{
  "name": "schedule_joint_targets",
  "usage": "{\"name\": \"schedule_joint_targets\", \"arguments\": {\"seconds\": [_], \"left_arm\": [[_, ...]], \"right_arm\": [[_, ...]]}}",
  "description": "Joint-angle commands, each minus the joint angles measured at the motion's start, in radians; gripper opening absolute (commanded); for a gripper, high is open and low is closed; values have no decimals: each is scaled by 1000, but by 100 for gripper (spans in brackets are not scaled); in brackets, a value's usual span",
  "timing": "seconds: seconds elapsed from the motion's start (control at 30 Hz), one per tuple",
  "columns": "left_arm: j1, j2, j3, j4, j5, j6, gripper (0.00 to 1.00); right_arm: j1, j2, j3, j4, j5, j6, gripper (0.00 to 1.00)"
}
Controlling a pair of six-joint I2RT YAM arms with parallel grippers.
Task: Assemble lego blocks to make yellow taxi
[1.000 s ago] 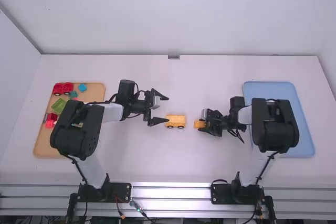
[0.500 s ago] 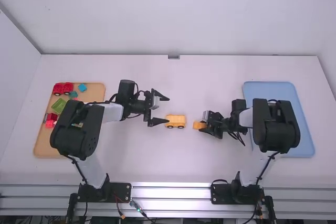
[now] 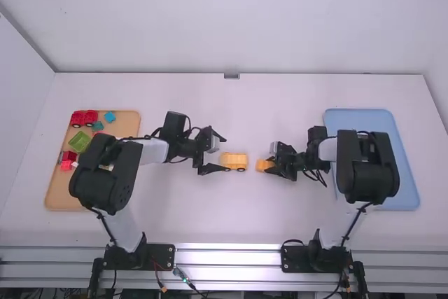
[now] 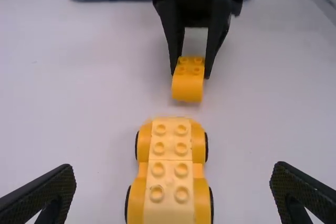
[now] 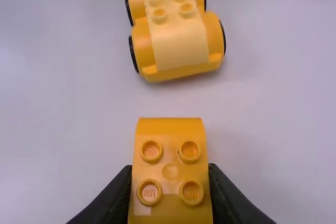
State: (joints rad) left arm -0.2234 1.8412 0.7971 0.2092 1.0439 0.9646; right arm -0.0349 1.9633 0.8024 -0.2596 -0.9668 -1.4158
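**Right gripper [image 3: 270,167] is holding block [image 3: 264,165], apart from car [image 3: 234,160]**

The right gripper is clamping the orange block by its two sides. The block's four studs are facing up, and its rounded end is pointing towards the car. Whether the block is touching the table [image 3: 245,208] cannot be told.

The left gripper [image 3: 226,154] is standing wide at the left end of the car. In the left wrist view, the car is lying between the spread fingers [image 4: 47,195], touching neither.

The car is resting about midway between the table's left and right edges, its length running left to right. Its yellow base is sitting on dark-rimmed wheels and carrying a pale yellow studded top. A short gap is separating the car from the block.

Further out, the tan tray [image 3: 59,199] is lying near the table's left edge. It is holding a red wheeled piece [image 3: 91,115] at its far left corner, a teal block [image 3: 109,116] near its far edge, and a green block [image 3: 79,142] and a red block [image 3: 68,159] towards its left edge. The blue tray [image 3: 404,173] is lying near the table's right edge, partly under the right arm [image 3: 367,166].
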Motion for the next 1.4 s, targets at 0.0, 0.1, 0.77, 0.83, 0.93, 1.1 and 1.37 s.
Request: {"name": "schedule_joint_targets", "arguments": {"seconds": [0.0, 0.1, 0.77, 0.83, 0.93, 1.1, 1.37], "left_arm": [[-32, 17, -19, 21, -79, 28, 99], [-40, 47, -19, 60, -101, 8, 99], [-64, 198, 2, 203, -95, -7, 100], [-64, 230, 13, 226, -84, -8, 99], [-64, 265, 31, 240, -36, -45, 99], [-64, 267, 41, 245, -39, -43, 92], [-64, 267, 41, 241, -40, -3, 69]], "right_arm": [[21, 13, 62, -43, -27, -12, 33], [37, 13, 108, -103, -29, -54, 33], [141, 13, 246, -219, -66, -60, 33], [141, 11, 246, -220, -66, -58, 33], [141, 11, 246, -228, -66, -59, 33], [148, 11, 246, -225, -80, -59, 33], [162, 11, 246, -208, -89, -60, 33]]}}
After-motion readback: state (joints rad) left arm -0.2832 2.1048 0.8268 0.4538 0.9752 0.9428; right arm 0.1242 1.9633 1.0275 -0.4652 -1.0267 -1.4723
